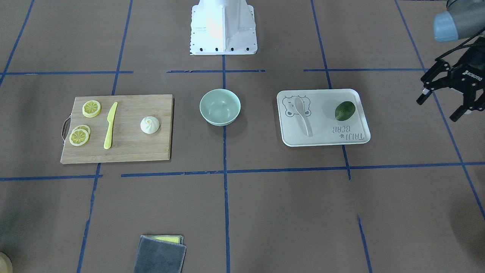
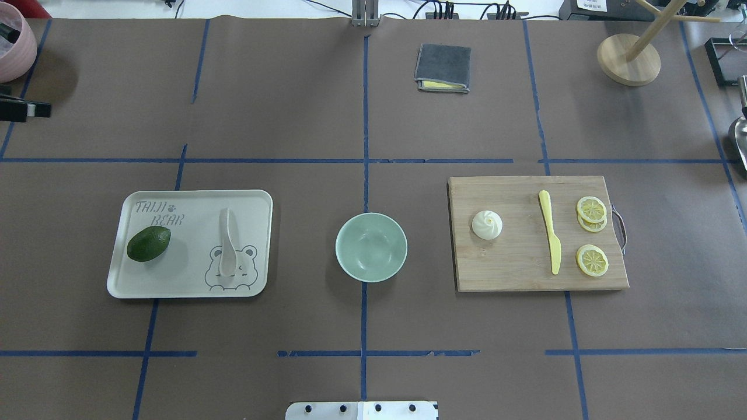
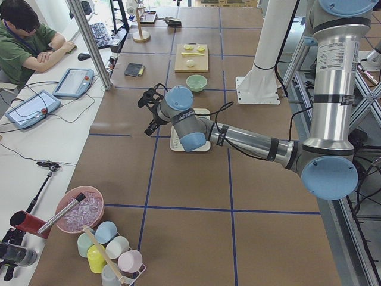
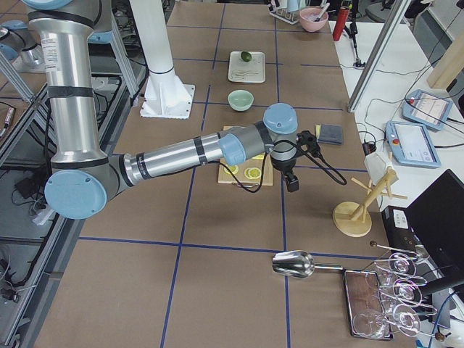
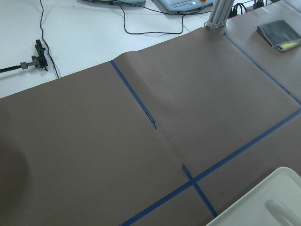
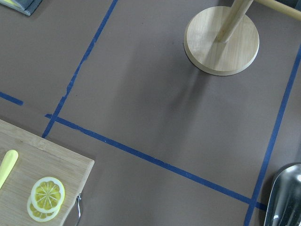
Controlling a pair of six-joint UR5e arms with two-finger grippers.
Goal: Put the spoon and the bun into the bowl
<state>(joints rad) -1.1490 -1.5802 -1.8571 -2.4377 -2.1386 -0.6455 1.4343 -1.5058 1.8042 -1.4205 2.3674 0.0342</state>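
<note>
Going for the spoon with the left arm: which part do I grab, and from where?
I'd take the spoon by its handle, the end pointing away from the robot, coming straight down with the fingers across its narrow width. It lies flat on the tray, scoop end nearest the robot, clear of the green fruit.

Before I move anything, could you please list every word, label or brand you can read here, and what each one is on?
"TAIJI BEAR", with a paw mark: printed on the white rectangular tray, beside its bear drawing.
"ROBOTIQ": small white lettering on the black left claw, tilted in the front-facing view.
White sticker on the left arm's grey tube: print too small to read.
</note>
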